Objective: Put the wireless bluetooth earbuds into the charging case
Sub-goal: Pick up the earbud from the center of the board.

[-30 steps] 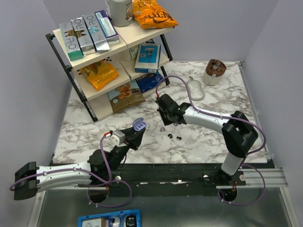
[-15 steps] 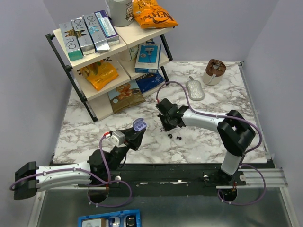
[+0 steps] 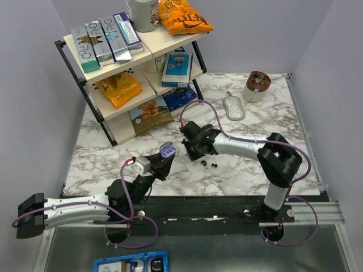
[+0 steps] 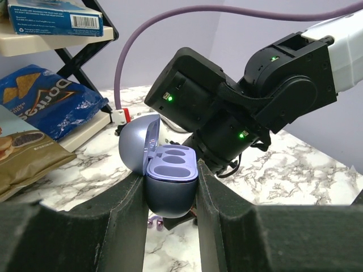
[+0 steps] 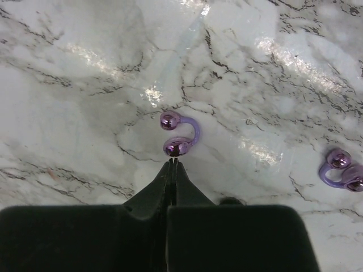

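Note:
My left gripper (image 3: 164, 156) is shut on the lavender charging case (image 4: 170, 184) and holds it above the marble with its lid (image 4: 138, 148) open and both wells empty. The case also shows in the top view (image 3: 166, 149). My right gripper (image 5: 173, 161) is shut and empty, with its tips right at one purple C-shaped earbud (image 5: 181, 135) lying on the marble. A second purple earbud (image 5: 342, 168) lies to the right. In the top view the right gripper (image 3: 191, 149) is low over the table, just right of the case. An earbud (image 4: 152, 222) shows under the case.
A three-tier shelf (image 3: 136, 73) with snack bags and boxes stands at the back left. A grey oval object (image 3: 233, 107) and a brown-topped cup (image 3: 256, 85) are at the back right. Two small dark specks (image 3: 205, 163) lie on the marble near the right gripper.
My right gripper has moved left and slightly nearer, closer to the held case and over the earbud. The left arm and the case have not moved.

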{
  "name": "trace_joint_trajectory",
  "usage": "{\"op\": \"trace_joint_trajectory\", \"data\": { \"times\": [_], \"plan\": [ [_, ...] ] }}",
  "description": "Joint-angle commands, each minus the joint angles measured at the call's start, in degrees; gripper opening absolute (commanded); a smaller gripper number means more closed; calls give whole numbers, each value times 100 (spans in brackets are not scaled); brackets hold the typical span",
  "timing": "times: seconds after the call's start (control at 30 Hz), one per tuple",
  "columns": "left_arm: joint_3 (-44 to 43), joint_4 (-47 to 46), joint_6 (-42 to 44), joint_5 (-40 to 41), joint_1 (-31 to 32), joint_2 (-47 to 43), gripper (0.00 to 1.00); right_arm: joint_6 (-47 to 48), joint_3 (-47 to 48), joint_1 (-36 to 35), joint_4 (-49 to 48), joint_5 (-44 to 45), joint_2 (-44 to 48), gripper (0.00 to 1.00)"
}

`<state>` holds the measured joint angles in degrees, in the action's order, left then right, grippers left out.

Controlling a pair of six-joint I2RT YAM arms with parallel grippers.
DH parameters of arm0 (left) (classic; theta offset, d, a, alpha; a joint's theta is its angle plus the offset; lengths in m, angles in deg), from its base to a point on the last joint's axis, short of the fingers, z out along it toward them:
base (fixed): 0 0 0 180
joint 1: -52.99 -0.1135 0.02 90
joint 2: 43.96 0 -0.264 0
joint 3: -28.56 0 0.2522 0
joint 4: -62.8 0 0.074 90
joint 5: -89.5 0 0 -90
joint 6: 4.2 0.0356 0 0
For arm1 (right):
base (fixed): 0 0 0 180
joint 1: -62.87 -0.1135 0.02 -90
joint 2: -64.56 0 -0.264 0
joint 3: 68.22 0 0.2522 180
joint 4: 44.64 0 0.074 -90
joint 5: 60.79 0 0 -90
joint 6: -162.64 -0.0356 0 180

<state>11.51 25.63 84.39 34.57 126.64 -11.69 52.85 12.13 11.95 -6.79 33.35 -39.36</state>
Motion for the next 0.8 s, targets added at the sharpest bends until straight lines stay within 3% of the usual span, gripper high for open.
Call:
{"op": "trace_joint_trajectory", "data": {
  "times": [0.0, 0.17, 0.43, 0.77],
  "plan": [
    [452, -74, -35, 62, 62, -72, 0, -69, 48, -24, 34, 104, 398, 14],
    [469, 22, -9, 96, 71, -168, 0, 142, -85, 37, 69, 333, 759, 35],
    [435, 5, 35, 141, 80, -28, 0, 318, 415, 381, 148, -115, -74, 39],
    [452, -100, 88, 185, 80, 130, 0, 406, 583, 398, 60, -229, -260, 47]
  ]
}}
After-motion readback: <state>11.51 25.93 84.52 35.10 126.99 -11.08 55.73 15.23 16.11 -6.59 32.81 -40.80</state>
